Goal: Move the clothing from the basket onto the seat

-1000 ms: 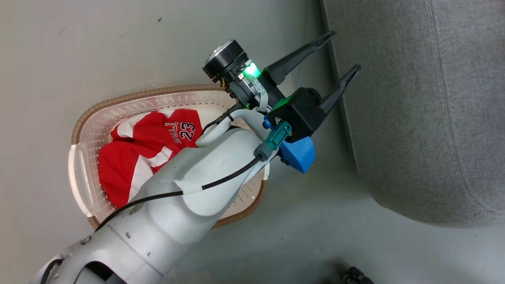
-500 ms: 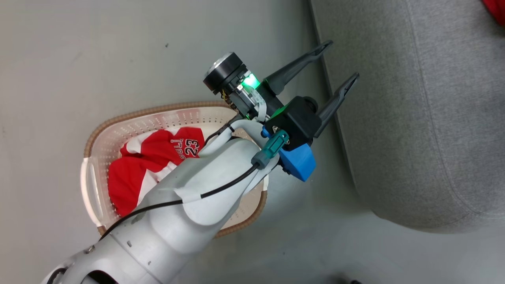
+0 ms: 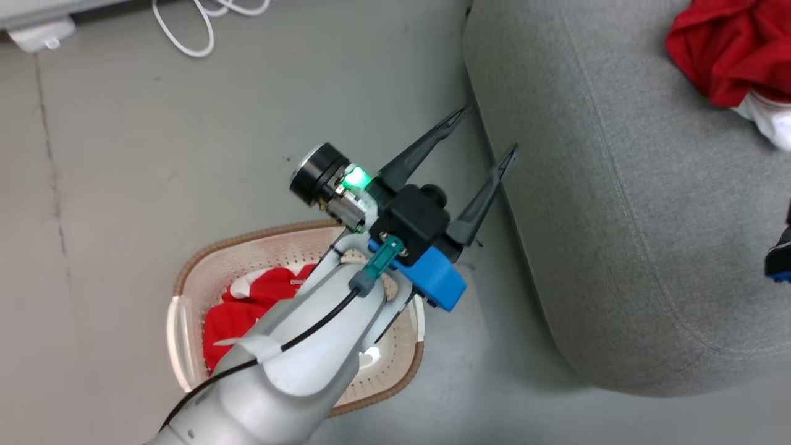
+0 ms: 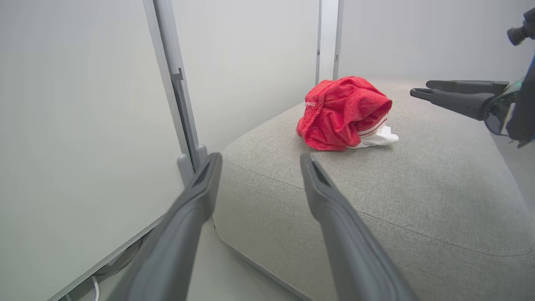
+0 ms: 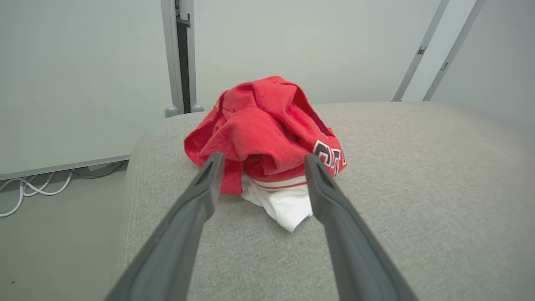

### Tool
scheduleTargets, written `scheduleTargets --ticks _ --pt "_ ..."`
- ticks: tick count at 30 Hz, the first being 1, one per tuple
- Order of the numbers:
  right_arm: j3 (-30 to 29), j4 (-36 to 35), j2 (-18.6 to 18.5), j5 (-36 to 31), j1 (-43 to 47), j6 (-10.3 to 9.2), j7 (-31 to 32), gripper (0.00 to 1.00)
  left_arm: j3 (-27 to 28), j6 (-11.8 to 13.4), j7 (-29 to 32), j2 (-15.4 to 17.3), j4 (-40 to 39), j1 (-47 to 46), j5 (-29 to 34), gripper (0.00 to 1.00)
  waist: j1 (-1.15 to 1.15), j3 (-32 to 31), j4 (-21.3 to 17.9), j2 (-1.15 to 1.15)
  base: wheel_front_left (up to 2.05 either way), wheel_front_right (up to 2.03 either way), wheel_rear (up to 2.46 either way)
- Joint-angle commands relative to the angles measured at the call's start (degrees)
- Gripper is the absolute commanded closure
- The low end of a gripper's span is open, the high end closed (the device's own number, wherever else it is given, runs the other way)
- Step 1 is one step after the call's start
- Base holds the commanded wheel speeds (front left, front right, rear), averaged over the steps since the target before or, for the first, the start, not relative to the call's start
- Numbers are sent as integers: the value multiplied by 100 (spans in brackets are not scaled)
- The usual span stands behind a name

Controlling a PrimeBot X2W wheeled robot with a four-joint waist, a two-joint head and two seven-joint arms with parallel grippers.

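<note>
A: Where's the clothing?
B: Split in two. The red bundle is on the sofa, crumpled. White trim pokes out at its base and there's lettering on one fold.
A: And the rest?
B: A red piece lies in the basket. The basket is on the floor, just beside the sofa's rounded corner.
A: Right gripper?
B: The right gripper is spread wide with nothing between its fingers. It's low over the cushion and pointed at the bundle, one tip to each side in the wrist view. Can't tell if the tips touch the fabric.
A: Left?
B: The left gripper is also wide and empty. It's above the floor gap between basket and sofa, with its tips near the sofa's edge. The forearm crosses over the basket and covers much of the piece inside.
A: Surroundings?
B: White cables lie on the floor by the wall, well apart from the basket. There are pale wall panels behind the sofa.
</note>
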Motion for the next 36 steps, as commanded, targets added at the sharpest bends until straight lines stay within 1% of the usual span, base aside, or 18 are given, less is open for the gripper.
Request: scheduleTargets --ticks 1,9,14,17,24,36 --pt "76 -193 79 -9 205 3 -3 0 134 58 -26 64 -77 196 -39 0 1 -315 108 0 0 0 0" --pt "704 -959 411 -49 797 3 -3 0 838 222 -26 274 -526 1127 -62 0 1 -984 361 0 0 0 0" --pt "1047 -1244 520 -11 1056 3 -4 0 1311 303 -26 365 -817 1689 -28 0 1 -1309 561 0 0 0 0" --pt "1148 -1421 590 -10 1206 2 -3 0 1609 335 -26 371 -992 1992 6 0 1 -1463 674 0 0 0 0" --pt "1274 -1717 755 -128 1588 2 -3 0 2219 287 -26 307 -1216 2594 98 0 1 -1803 886 0 0 0 0" --pt "1333 -1962 1009 -290 2239 3 -3 0 3068 60 -26 194 -1370 3376 297 0 1 -2267 1072 0 0 0 0"
